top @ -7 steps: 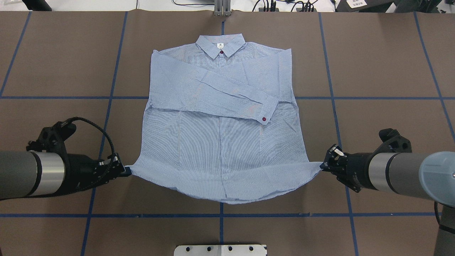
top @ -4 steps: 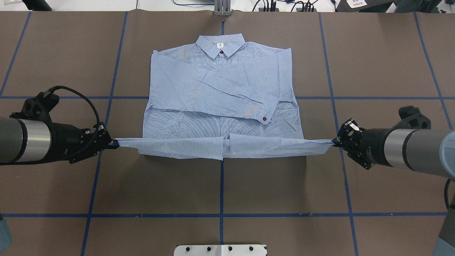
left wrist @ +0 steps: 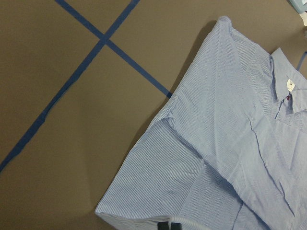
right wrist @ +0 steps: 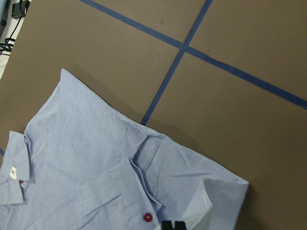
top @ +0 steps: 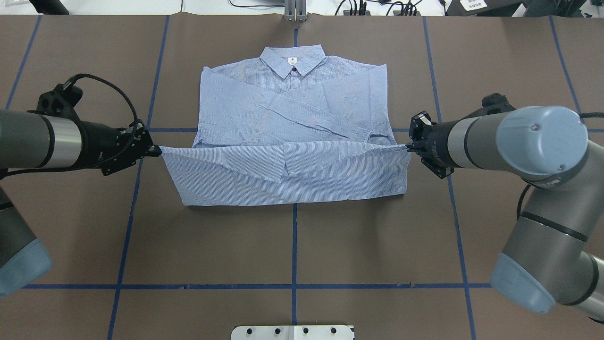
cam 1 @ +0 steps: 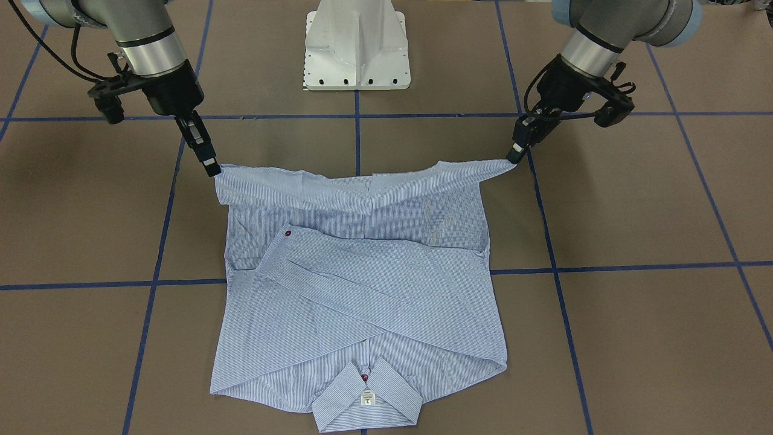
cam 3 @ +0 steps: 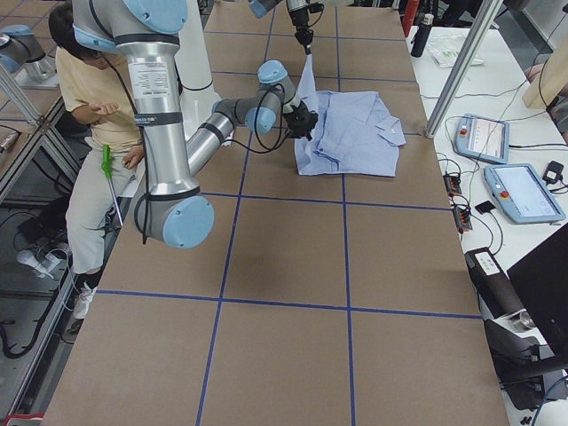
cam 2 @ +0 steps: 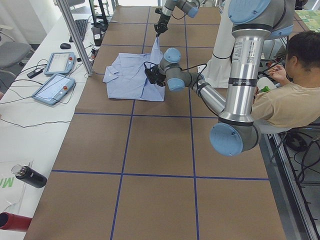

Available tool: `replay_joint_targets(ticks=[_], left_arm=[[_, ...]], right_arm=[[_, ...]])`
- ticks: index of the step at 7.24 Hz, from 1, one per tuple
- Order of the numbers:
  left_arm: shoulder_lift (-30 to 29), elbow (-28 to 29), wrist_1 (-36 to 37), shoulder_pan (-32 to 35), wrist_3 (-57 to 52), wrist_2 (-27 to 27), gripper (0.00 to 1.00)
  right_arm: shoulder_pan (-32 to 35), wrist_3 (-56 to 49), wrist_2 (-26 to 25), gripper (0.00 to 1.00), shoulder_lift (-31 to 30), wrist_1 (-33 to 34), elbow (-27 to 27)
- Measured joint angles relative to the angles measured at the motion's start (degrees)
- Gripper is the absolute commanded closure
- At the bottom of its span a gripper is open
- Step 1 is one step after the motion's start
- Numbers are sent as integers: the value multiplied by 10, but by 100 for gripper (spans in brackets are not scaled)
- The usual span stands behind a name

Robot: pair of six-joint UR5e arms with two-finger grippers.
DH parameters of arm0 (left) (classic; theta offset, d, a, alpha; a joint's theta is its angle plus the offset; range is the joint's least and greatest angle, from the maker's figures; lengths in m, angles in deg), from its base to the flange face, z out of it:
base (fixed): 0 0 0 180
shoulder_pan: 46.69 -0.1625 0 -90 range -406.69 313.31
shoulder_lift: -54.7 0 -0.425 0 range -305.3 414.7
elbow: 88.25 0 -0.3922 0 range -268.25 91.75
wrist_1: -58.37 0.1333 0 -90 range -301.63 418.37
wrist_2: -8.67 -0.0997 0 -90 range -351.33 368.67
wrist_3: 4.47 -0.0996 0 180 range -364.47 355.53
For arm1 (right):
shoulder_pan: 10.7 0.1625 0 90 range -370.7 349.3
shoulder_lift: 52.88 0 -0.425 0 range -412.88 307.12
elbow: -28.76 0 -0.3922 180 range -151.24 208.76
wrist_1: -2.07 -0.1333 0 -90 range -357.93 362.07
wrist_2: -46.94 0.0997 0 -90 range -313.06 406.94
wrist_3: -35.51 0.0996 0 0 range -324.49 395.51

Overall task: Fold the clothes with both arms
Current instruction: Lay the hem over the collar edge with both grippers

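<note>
The brown counter (top: 377,245), crossed by blue tape lines (top: 294,245), carries everything. The left arm (top: 28,141) reaches in from the robot's left side with its forearm nearly level and aimed inward. The right arm (top: 528,141) mirrors it from the other side, its elbow bent below a level forearm. In the front-facing view both wrists tilt down and inward. The shirt (top: 292,108) lies in the middle of the counter between them, chest up. Its upper half is flat, with the sleeves crossed over the front. Its hem (top: 283,158) is lifted clear of the counter and drawn back over the lower half. It is stretched from corner to corner with a slight sag at the centre, and the fold edge rests on the counter on the robot's side. The left fingers (top: 153,151) are pinched together on one hem corner, the right fingers (top: 411,147) on the opposite one, and each pair sits just outside the shirt's side edge. The collar (top: 292,59) points away from the robot. A cuff (cam 1: 275,254) with a red button (cam 1: 288,233) lies just below the raised hem. A small white label (top: 293,60) sits inside the collar.
</note>
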Motion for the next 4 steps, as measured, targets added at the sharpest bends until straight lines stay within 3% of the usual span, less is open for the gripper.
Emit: replay_joint_targets(ticks=[2,4], left_arm=[[-65,74,-1,24,-1,-1,100],[-114,142,-3,49,0,-2,100]], right_arm=[[25,-12,1,100,28,17,-26],[52,-47,2,100,76,15,-103]])
